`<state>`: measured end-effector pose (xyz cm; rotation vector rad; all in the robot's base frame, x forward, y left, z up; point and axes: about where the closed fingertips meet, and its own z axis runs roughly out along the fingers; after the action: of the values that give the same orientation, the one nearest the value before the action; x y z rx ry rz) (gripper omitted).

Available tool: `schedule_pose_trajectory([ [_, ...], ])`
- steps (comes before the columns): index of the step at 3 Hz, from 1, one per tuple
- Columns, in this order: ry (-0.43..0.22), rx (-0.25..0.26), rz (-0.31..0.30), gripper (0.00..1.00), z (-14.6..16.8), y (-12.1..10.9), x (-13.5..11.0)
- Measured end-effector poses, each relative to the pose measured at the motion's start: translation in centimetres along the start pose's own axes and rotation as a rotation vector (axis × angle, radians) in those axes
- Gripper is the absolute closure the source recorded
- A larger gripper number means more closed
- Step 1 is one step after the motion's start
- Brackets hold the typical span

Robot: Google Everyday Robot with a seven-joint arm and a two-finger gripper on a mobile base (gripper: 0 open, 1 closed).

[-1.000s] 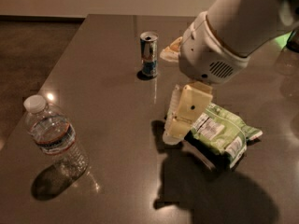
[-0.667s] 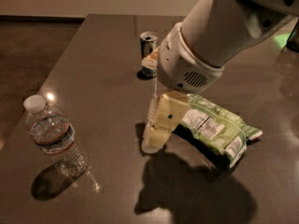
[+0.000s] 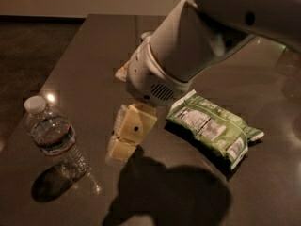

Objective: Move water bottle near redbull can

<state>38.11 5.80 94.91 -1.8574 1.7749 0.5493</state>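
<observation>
The water bottle point(image 3: 52, 136), clear and ribbed with a white cap and a dark label band, stands upright near the table's front left. My gripper point(image 3: 123, 142) hangs low over the table just right of the bottle, a short gap apart from it and holding nothing that I can see. The redbull can is almost wholly hidden behind my arm at the back; only a sliver of its silver top point(image 3: 146, 34) shows.
A green snack bag point(image 3: 214, 126) lies flat just right of the gripper. A small tan object point(image 3: 122, 72) peeks out from behind the arm. The table's left edge point(image 3: 47, 86) runs close to the bottle. My arm's shadow falls on the front of the table.
My arm and gripper have moved left and toward the front, away from the green bag and closer to the bottle. The arm now covers the can. The bottle has not moved.
</observation>
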Motion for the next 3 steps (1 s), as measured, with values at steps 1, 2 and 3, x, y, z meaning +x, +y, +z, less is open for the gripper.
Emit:
schedule_pose_trajectory([
  [1, -0.066, -0.045, 0.035, 0.0, 2.1, 1.3, -2.1],
  [2, -0.099, -0.057, 0.053, 0.0, 3.5, 2.1, -3.2],
  [3, -0.134, -0.057, 0.04, 0.0, 5.1, 2.8, -5.2],
])
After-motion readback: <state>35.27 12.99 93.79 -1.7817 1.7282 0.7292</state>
